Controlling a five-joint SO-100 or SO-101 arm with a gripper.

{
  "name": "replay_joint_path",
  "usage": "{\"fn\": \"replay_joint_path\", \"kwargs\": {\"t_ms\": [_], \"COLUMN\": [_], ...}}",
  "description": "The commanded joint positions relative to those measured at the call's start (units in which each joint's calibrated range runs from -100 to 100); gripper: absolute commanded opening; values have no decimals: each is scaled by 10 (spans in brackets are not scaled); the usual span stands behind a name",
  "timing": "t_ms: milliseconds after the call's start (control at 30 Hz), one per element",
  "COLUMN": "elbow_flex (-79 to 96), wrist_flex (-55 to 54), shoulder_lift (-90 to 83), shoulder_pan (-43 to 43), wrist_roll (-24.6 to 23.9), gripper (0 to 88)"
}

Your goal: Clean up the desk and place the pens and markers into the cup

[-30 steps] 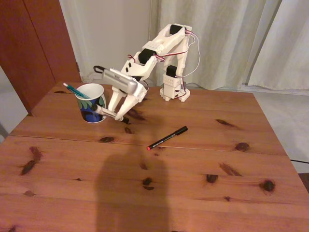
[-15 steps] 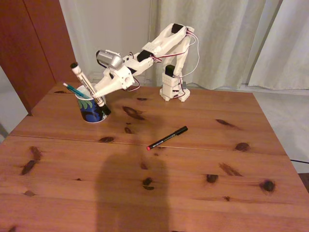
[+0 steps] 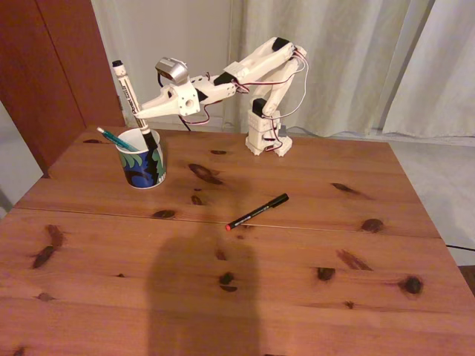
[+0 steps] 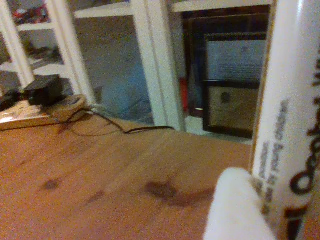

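In the fixed view, my gripper (image 3: 138,113) is shut on the white-barrelled marker (image 3: 128,93) and holds it nearly upright, tilted a little to the left. The marker's lower black end dips at the rim of the patterned cup (image 3: 142,165) on the back left of the desk (image 3: 282,252). A teal pen (image 3: 111,137) leans out of the cup to the left. The thin black pen with a red tip (image 3: 257,211) lies flat mid-desk. The wrist view shows the marker's printed barrel (image 4: 282,125) close up beside one white finger (image 4: 235,212).
The arm's base (image 3: 267,133) stands at the back centre of the desk. A dark wooden cabinet (image 3: 52,67) and pale curtains (image 3: 356,59) stand behind. A dark shadow (image 3: 200,297) falls across the front of the desk. A cable (image 4: 125,130) lies at the desk's far edge in the wrist view.
The gripper has risen higher from beside the cup with the marker, swinging it from lying low to nearly upright above the cup. The black pen has not moved.
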Motion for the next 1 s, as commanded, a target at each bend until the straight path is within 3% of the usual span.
{"fn": "replay_joint_path", "kwargs": {"t_ms": [0, 700, 967], "elbow_flex": [-10, -3, -3], "wrist_flex": [-20, -20, -19], "shoulder_lift": [-28, -25, -20], "shoulder_pan": [22, 87, 84], "wrist_roll": [19, 52, 77], "gripper": [8, 15, 115]}}
